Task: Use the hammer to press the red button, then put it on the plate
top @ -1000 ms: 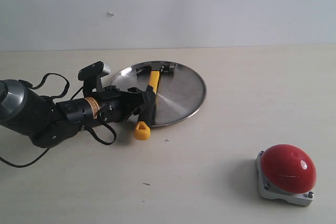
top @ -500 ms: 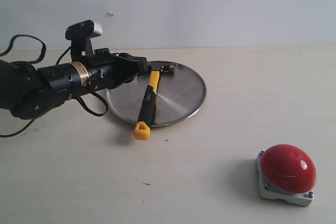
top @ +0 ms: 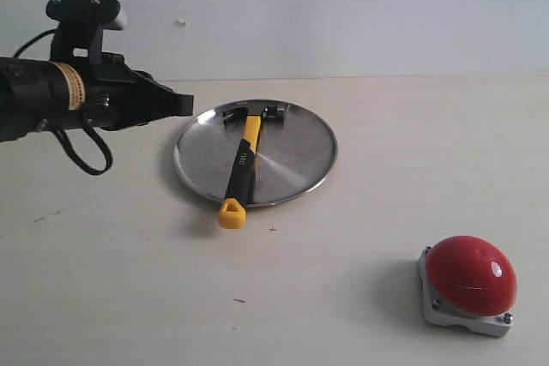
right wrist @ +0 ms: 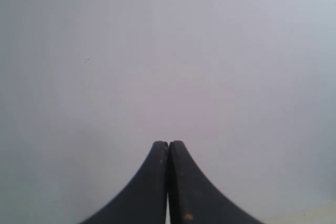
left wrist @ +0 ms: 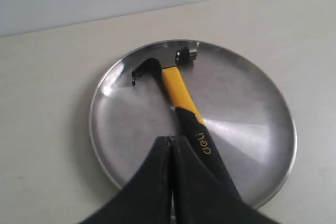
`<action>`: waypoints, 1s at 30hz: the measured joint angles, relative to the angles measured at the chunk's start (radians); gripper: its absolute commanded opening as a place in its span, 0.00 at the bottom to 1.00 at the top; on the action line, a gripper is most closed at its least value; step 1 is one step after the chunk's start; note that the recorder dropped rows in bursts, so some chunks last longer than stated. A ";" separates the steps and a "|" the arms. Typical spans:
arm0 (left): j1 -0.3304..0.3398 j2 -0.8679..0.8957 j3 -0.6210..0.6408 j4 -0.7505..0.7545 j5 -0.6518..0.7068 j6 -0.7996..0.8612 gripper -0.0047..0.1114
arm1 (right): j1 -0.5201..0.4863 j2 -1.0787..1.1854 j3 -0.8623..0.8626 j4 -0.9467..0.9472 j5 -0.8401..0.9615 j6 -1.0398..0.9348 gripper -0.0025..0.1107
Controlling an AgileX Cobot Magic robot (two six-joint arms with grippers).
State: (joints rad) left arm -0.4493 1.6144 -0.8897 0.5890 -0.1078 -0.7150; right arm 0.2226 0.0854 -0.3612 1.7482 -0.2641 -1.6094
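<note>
The hammer [top: 243, 159] lies across the silver plate [top: 296, 147], its dark head at the far rim and its yellow looped end hanging over the near rim onto the table. The left wrist view looks down on the hammer [left wrist: 176, 88] resting on the plate [left wrist: 247, 129]. My left gripper [top: 187, 105] hovers above the table just left of the plate, shut and empty; in its own view the left gripper [left wrist: 169, 139] shows both jaws pressed together. The red button [top: 472, 274] sits at the near right. My right gripper [right wrist: 168, 143] is shut, facing a blank wall.
A pale wooden table [top: 343, 297] carries everything, with a plain wall [top: 343, 15] behind. The left arm's black body and cables [top: 60, 100] reach in from the left edge. The right arm does not show in the exterior view.
My left gripper moved away from the hammer handle, rose and drew back to the left, and its jaws shut. The hammer stays on the plate.
</note>
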 measured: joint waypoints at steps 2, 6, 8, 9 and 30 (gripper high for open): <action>0.002 -0.058 0.035 0.024 -0.017 0.000 0.04 | 0.000 0.000 0.000 0.000 0.000 0.000 0.02; 0.002 -0.168 0.116 0.071 -0.071 0.000 0.04 | 0.000 0.000 0.000 0.000 0.000 0.000 0.02; 0.002 -0.223 0.163 0.093 -0.101 0.000 0.04 | 0.000 0.000 0.000 0.000 0.000 0.000 0.02; 0.002 -0.245 0.182 0.100 -0.116 0.000 0.04 | 0.000 0.000 0.000 0.000 0.000 0.000 0.02; 0.002 -0.473 0.377 0.166 -0.330 0.002 0.04 | 0.000 0.000 0.000 0.000 0.000 0.000 0.02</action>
State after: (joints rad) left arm -0.4475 1.1411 -0.5127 0.7555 -0.4379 -0.7128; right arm 0.2226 0.0854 -0.3612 1.7482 -0.2641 -1.6094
